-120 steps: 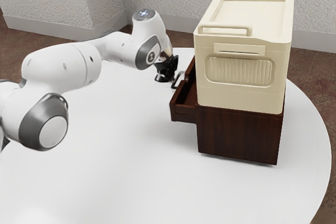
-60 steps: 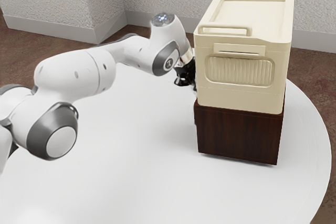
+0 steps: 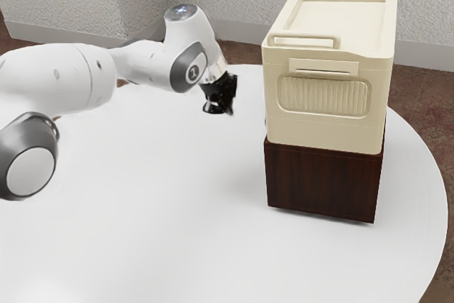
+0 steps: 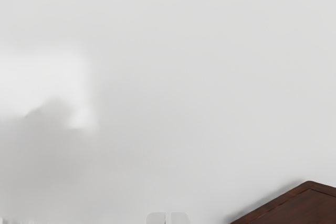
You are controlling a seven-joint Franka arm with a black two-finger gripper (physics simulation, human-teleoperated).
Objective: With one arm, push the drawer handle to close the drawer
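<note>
The jaws are closed on nothing, their fingertips (image 4: 156,218) side by side in the wrist view. They have backed off toward the exterior view's left, over the surface (image 3: 156,211), apart from the cabinet (image 3: 323,182). The drawer, jutting out a second ago, no longer sticks out on that side; it looks fully inside the cabinet, so the push has probably done its job. The exterior view shows the box (image 3: 323,130) on top; the wrist view gives a dark wood corner (image 4: 302,208) close up.
</note>
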